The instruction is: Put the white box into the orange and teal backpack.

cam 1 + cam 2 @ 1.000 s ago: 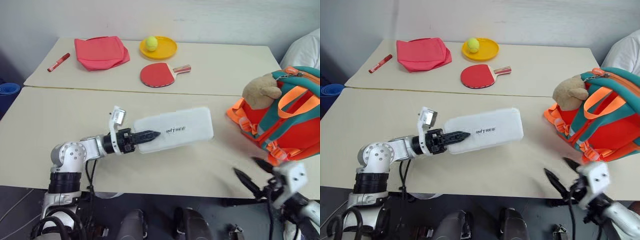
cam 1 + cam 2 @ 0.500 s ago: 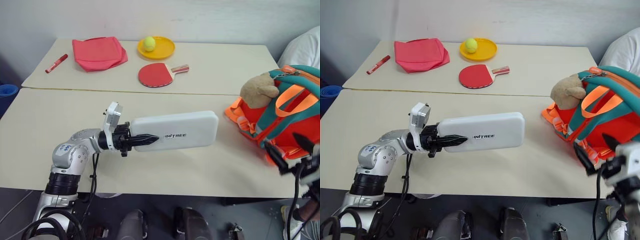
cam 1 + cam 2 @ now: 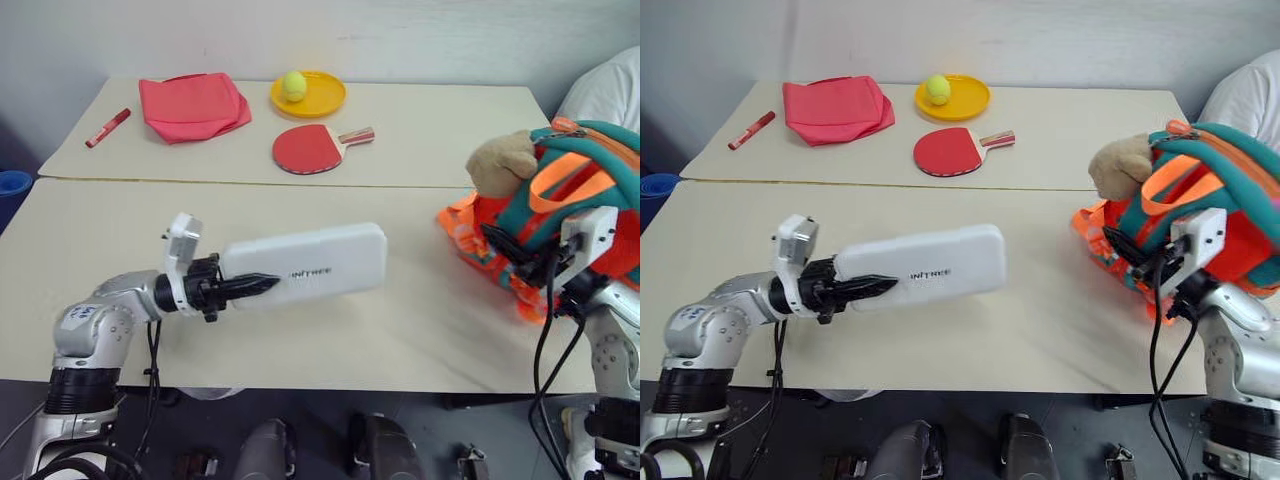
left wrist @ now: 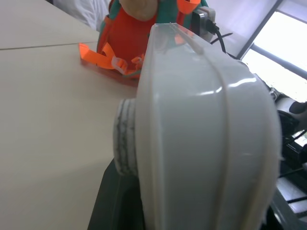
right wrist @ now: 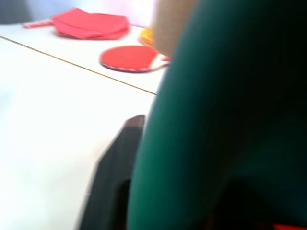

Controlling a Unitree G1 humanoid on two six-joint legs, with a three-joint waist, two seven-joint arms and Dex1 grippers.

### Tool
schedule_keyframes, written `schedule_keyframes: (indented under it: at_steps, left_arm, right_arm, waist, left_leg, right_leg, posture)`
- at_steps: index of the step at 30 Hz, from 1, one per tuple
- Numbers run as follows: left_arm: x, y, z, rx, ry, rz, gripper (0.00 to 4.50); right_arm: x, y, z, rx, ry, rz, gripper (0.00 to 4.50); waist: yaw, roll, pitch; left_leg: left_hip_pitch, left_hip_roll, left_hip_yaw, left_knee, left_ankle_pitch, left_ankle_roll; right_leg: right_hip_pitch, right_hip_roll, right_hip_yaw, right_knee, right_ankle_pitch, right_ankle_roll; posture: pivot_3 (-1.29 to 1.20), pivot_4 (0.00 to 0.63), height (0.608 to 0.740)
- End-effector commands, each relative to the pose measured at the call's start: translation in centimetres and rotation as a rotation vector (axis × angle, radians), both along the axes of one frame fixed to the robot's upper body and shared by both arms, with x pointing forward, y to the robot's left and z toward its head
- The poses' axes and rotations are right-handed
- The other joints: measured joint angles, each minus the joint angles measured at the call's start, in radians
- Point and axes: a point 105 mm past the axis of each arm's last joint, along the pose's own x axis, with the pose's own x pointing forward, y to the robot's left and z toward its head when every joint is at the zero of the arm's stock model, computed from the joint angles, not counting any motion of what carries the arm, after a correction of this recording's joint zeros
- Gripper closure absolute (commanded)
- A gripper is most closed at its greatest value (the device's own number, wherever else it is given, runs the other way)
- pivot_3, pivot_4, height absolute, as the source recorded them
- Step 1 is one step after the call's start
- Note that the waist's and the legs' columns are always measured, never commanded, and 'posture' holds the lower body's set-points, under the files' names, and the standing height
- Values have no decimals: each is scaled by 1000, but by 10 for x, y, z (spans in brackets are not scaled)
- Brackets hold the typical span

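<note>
The right gripper (image 3: pixel 503 243) had risen to the orange and teal backpack (image 3: pixel 590 190), seemingly clamping its teal trim, while the left gripper (image 3: pixel 262 284) held the white box (image 3: pixel 310 263) clear of the table (image 3: pixel 420 320), ready for insertion.

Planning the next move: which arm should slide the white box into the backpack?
Left. Its hand holds the flat white plastic box; the right hand is at the orange and teal fabric backpack.
</note>
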Motion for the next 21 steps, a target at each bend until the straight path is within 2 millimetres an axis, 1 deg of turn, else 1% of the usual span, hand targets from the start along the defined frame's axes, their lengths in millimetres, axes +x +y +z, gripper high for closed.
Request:
schedule_keyframes:
  at_steps: [1, 2, 4, 5, 7, 10, 11, 13, 14, 16, 18, 21]
  left_arm:
    - [0, 22, 11, -71, 10, 44, 3280]
    - [0, 28, 12, -84, 20, 55, 3280]
    - [1, 35, 14, -87, 18, 79, 3280]
    - [2, 38, 14, -85, 16, 87, 3280]
    - [8, 44, 18, -104, 14, 131, 3280]
    - [16, 55, 21, -126, 43, 197, 3280]
    - [17, 60, 21, -126, 59, 217, 3280]
    - [17, 66, 23, -123, 66, 237, 3280]
    - [15, 68, 26, -120, 47, 242, 3280]
    - [10, 70, 32, -126, 20, 235, 3280]
    - [3, 71, 39, -138, 0, 222, 3280]
    - [-12, 68, 55, -156, -56, 179, 3280]
  right_arm:
    - [-15, 53, 23, 32, -43, 222, 4438]
    - [-21, 68, 29, 72, -30, 297, 4438]
    - [-36, 90, 40, 122, -8, 425, 4438]
    - [-41, 97, 43, 132, 2, 465, 4438]
    - [-61, 116, 50, 153, 41, 595, 4438]
    - [-83, 132, 58, 183, 84, 706, 4438]
    - [-93, 136, 60, 207, 111, 748, 4438]
    - [-113, 139, 62, 233, 186, 821, 4438]
    - [-121, 137, 59, 230, 228, 836, 4438]
    - [-130, 131, 52, 197, 301, 828, 4438]
    - [-129, 120, 45, 167, 349, 775, 4438]
    - [-119, 101, 38, 109, 373, 677, 4438]
  waist:
    - [-3, 0, 0]
    - [-4, 0, 0]
    - [-4, 0, 0]
    - [-2, 0, 0]
    - [1, 0, 0]
    - [2, 0, 0]
    - [3, 0, 0]
    - [3, 0, 0]
    - [3, 0, 0]
    - [4, 0, 1]
    - [5, -2, 1]
    - [4, -4, 2]
  left_leg:
    - [0, 0, 0, 0, 0, 0]
    - [0, 0, 0, 0, 0, 0]
    - [0, 1, 0, 0, 0, -1]
    - [-1, 1, 0, 0, 0, -1]
    - [-1, 0, 0, 0, 0, 0]
    - [-1, 0, -1, 0, -1, 0]
    - [-2, 0, -1, 0, -1, 0]
    - [-2, -1, -1, 0, -1, 1]
    - [-2, -1, -2, 0, -1, 1]
    - [-2, -1, -2, -1, -2, 2]
    - [-3, -1, -1, -1, -3, 3]
    - [-3, -2, -1, 0, -4, 5]
  right_leg:
    - [0, 0, 0, 0, 0, 0]
    - [0, 0, 0, 0, 0, 0]
    - [-1, 0, 0, 1, 0, 0]
    - [-1, 0, 0, 1, 0, 0]
    - [-1, 0, 0, 1, 0, 0]
    - [-1, -1, -1, 0, 0, 0]
    - [-1, -1, -1, 0, 0, 0]
    - [-1, -2, -2, 0, 0, 0]
    - [-1, -2, -2, 0, 0, 0]
    - [0, -3, -2, -1, 0, 0]
    - [0, -3, -3, -2, 0, 0]
    - [1, -4, -3, -5, 1, 2]
  posture:
    - [0, 150, 740]
    - [0, 150, 740]
    - [0, 150, 740]
    - [0, 150, 740]
    - [0, 150, 740]
    - [0, 150, 740]
    - [0, 150, 740]
    - [0, 150, 740]
    - [0, 150, 740]
    - [0, 150, 740]
    - [0, 150, 740]
    - [0, 150, 740]
